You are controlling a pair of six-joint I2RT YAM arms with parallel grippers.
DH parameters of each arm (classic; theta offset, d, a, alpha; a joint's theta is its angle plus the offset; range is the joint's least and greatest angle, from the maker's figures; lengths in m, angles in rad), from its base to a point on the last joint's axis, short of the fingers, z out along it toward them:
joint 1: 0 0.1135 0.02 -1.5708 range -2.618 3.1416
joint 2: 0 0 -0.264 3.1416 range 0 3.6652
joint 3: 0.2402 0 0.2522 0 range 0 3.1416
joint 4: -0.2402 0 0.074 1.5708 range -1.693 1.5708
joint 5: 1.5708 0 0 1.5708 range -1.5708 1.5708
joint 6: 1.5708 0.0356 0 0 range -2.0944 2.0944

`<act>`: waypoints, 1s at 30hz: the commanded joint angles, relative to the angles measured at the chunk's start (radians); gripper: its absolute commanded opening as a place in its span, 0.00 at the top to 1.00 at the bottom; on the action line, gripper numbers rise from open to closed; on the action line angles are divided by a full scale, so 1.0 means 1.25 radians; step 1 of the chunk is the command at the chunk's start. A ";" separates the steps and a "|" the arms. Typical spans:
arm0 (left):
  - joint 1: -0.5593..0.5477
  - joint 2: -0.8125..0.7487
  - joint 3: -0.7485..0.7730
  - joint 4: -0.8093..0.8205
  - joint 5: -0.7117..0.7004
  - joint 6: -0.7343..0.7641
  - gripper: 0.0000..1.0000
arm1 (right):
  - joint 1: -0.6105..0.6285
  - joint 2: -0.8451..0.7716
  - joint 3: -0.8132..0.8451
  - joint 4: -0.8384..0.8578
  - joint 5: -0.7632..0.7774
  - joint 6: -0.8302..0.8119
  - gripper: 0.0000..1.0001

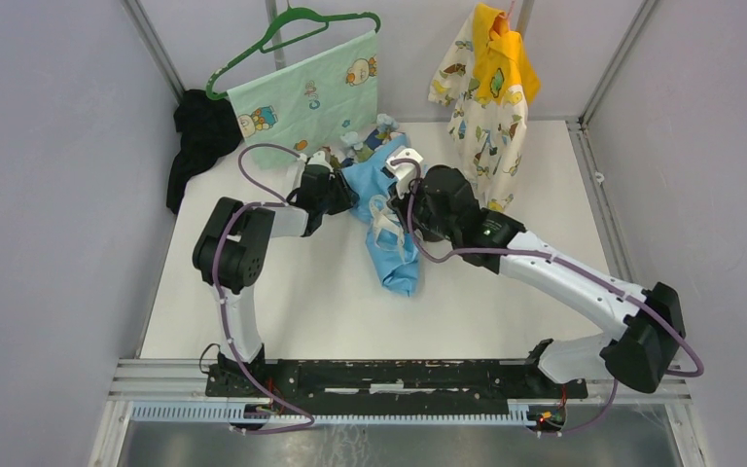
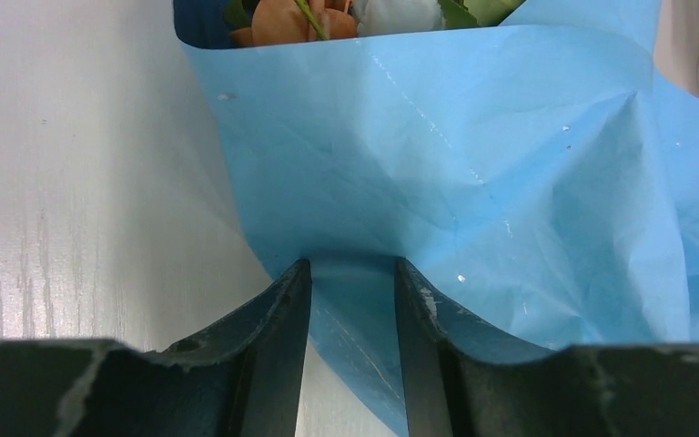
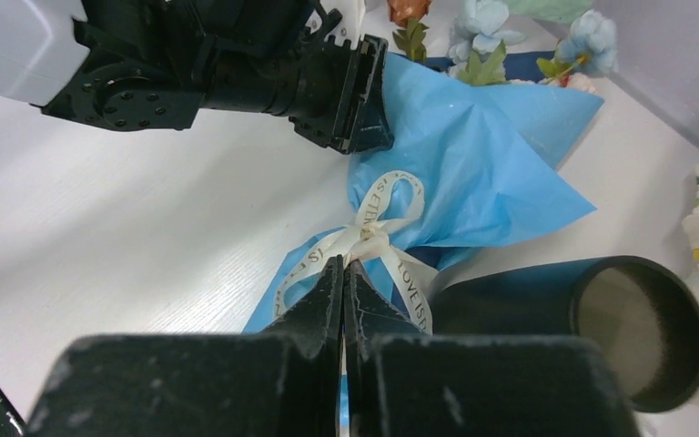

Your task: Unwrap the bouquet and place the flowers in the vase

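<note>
Already the right tool (image 3: 343,273) is pinched shut on the cream ribbon (image 3: 384,228) at the bow's knot, while the left tool (image 2: 352,300) rests part open at the bouquet (image 1: 381,216) wrapper's edge, with nothing gripped between its fingers. That blue cone lies on the white desk (image 1: 292,302), flowers (image 3: 491,27) at its far end. Beside it the dark vase (image 3: 601,328) lies tipped over.

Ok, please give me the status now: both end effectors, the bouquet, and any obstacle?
Left end effector part open at the bouquet paper. Right end effector shut at the ribbon knot. Bouquet flat, still wrapped. Vase on its side beside it.
</note>
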 commanded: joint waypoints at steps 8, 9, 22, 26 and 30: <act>-0.004 0.024 0.017 -0.026 -0.029 -0.002 0.54 | 0.010 -0.227 0.111 0.133 0.077 -0.075 1.00; -0.004 0.023 0.018 -0.029 -0.033 0.001 0.54 | 0.010 -0.249 0.098 0.154 0.073 -0.072 1.00; -0.014 -0.066 0.020 -0.084 -0.029 0.026 0.52 | 0.010 -0.433 -0.015 0.169 0.147 -0.049 0.99; -0.036 -0.147 0.052 -0.164 -0.035 0.066 0.48 | 0.010 -0.431 -0.088 0.122 0.158 -0.014 0.97; -0.048 -0.192 0.071 -0.225 -0.026 0.083 0.45 | 0.010 -0.425 -0.166 0.028 0.195 0.053 0.97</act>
